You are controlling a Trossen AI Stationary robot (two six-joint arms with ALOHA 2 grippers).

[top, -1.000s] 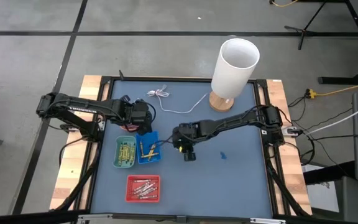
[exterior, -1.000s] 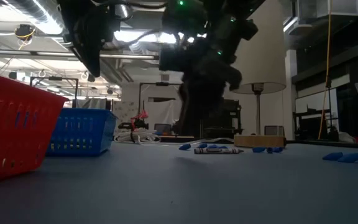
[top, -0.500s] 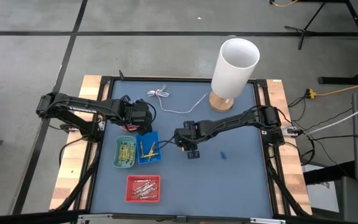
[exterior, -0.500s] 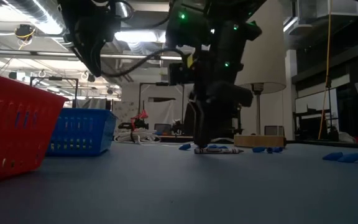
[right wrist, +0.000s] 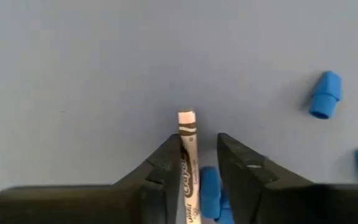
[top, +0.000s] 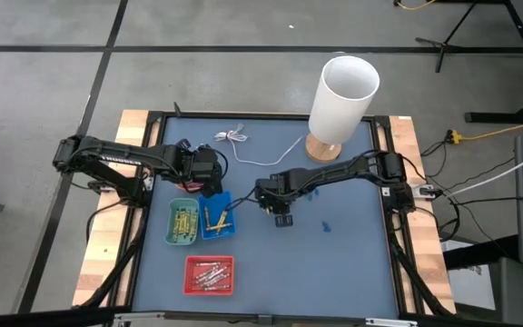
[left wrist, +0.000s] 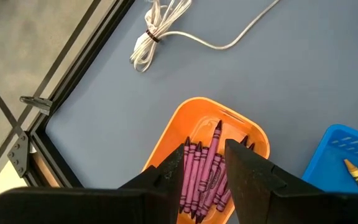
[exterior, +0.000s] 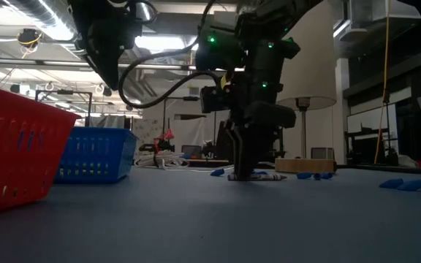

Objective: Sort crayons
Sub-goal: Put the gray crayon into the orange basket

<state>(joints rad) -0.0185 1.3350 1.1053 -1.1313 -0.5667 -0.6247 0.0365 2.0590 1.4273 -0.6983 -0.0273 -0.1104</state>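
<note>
A whitish crayon (right wrist: 188,146) with a dark band lies flat on the blue-grey table, also in the low view (exterior: 263,176). My right gripper (right wrist: 197,158) is down at the table near its middle (top: 281,216). It is open a little, with one finger on each side of the crayon and a small blue bit (right wrist: 209,185) in the gap as well. My left gripper (left wrist: 205,165) waits slightly open above an orange tray (left wrist: 253,134) of pink-purple crayons (left wrist: 201,180). It is at the table's left (top: 209,179) and hides that tray in the high view. My right gripper points down with its fingers along the crayon's two long sides, near the banded end (right wrist: 188,127). One finger (right wrist: 164,163) is right against the crayon, but I cannot tell whether it touches. The crayon lies flat on the table.
A green tray (top: 182,223), a blue tray (top: 217,219) with yellow crayons and a red tray (top: 209,275) with whitish crayons sit at the near left. A white lamp (top: 341,95) stands at the far side, its white cable (top: 243,150) beside it. Blue bits (top: 326,226) are scattered near the middle.
My right gripper has come down onto the table and shifted a little toward the far edge, so its fingers now stand astride the whitish crayon. The crayon has stayed where it was.
</note>
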